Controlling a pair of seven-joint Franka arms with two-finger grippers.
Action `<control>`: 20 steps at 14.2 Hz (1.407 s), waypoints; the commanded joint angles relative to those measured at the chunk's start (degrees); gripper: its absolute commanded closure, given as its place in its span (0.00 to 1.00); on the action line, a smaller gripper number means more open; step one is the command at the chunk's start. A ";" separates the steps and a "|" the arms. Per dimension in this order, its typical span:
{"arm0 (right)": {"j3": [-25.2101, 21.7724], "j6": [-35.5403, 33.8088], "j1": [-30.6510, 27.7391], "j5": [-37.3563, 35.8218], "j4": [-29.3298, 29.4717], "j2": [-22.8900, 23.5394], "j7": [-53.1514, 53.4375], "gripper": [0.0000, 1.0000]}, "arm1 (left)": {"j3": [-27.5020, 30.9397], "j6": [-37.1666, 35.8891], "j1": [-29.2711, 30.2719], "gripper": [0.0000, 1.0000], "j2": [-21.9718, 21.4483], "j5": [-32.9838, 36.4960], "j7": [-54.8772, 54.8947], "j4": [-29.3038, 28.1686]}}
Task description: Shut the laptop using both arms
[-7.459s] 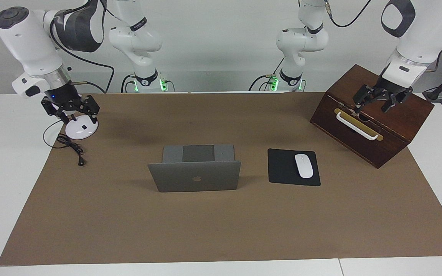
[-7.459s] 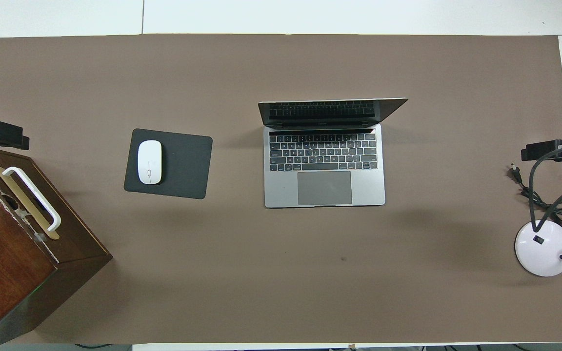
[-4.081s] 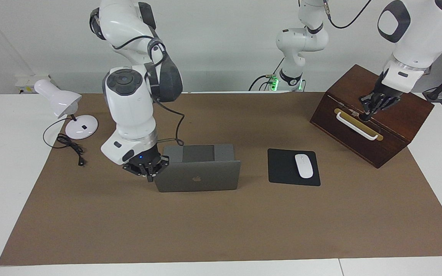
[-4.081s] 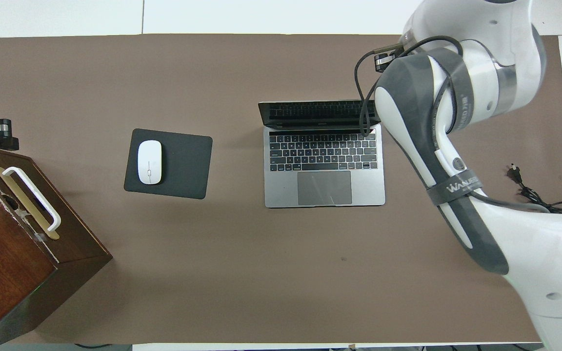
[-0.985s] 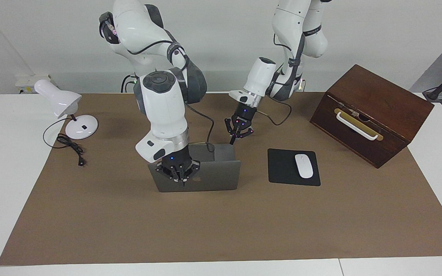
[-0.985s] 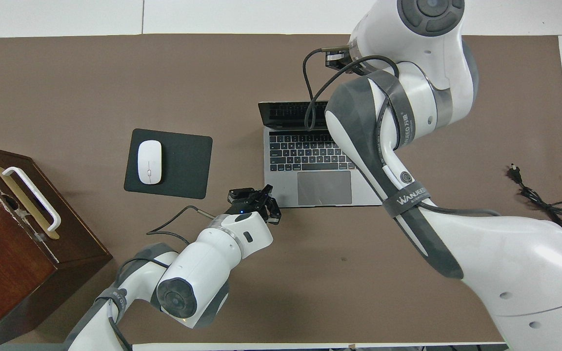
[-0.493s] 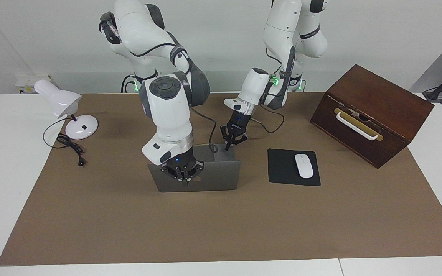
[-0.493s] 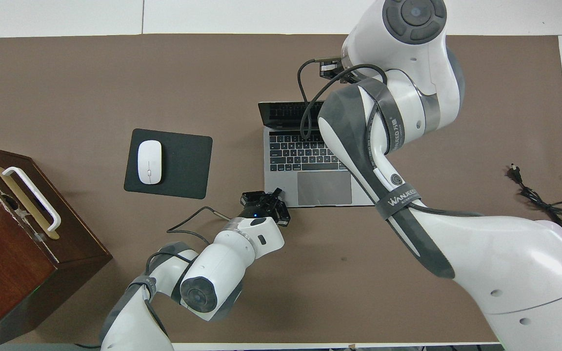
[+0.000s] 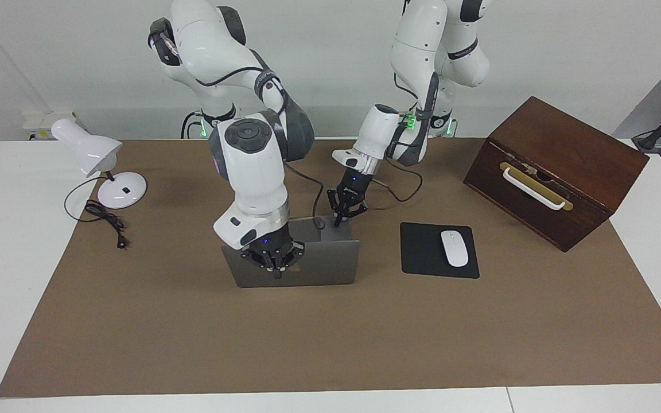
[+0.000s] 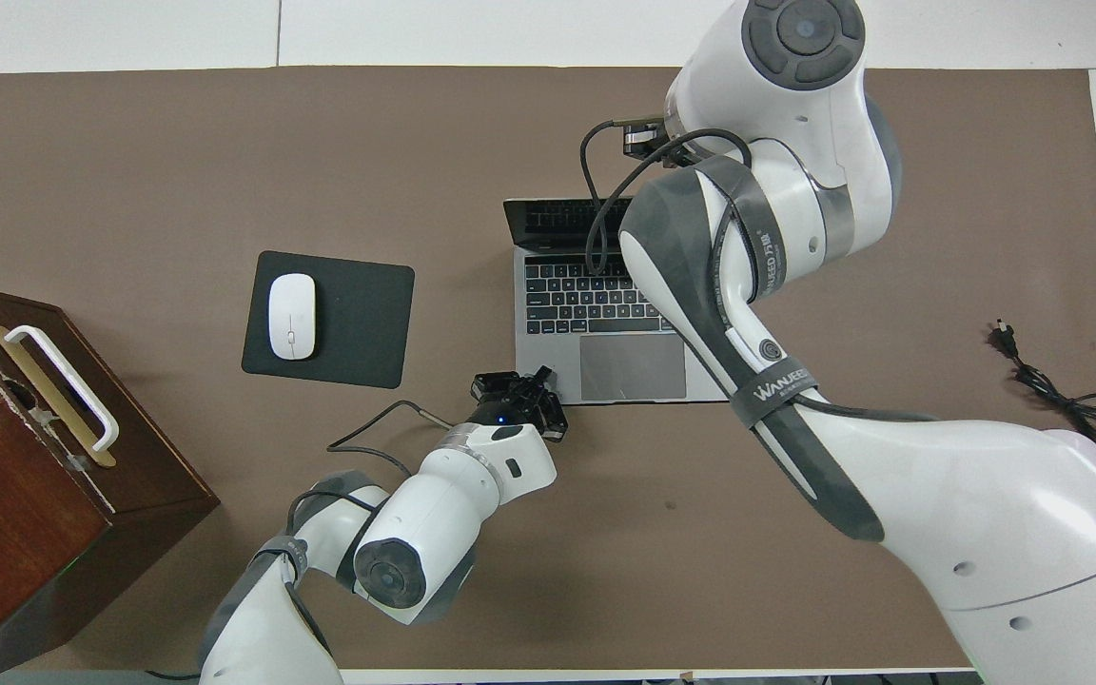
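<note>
The silver-grey laptop stands open in the middle of the brown mat, its keyboard facing the robots. My right gripper is shut and points down just clear of the outer face of the lid, just below its top edge and partly over the logo. In the overhead view the right arm's own wrist hides that gripper. My left gripper is shut, with its tip at the corner of the laptop's base nearest the robots on the left arm's side. Whether it touches the base I cannot tell.
A black mouse pad with a white mouse lies beside the laptop toward the left arm's end. A brown wooden box with a white handle stands nearer that end. A white desk lamp and its cord sit at the right arm's end.
The left gripper has come down and in toward the laptop's base corner. The right gripper has come over from the lamp to just behind the lid. The lid's angle looks unchanged.
</note>
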 commanded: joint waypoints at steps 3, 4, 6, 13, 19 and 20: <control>0.23 1.51 -0.26 0.81 -3.89 -2.18 1.25 1.00 | 0.99 0.90 -0.30 1.00 -0.04 -0.15 2.73 -3.25; 0.15 1.51 -0.26 0.81 -3.98 -2.18 1.24 1.00 | 0.99 0.90 -0.21 1.00 -0.04 -0.15 2.91 -3.60; 0.15 1.51 -0.17 0.81 -4.42 -2.35 1.33 1.00 | 1.00 0.90 0.14 1.00 -0.13 -0.15 3.00 -3.96; 0.23 1.43 -0.26 0.81 -4.68 -2.44 1.24 1.00 | 1.17 0.81 1.37 1.00 -0.39 -0.06 4.31 -5.36; 0.23 0.47 -0.79 2.20 -5.30 -2.79 1.07 1.00 | 1.17 0.81 1.37 1.00 -0.39 -0.15 4.32 -5.89; 0.23 0.11 -0.88 3.87 -5.30 -2.88 1.07 1.00 | 1.17 0.81 1.37 1.00 -0.48 -0.15 4.32 -5.98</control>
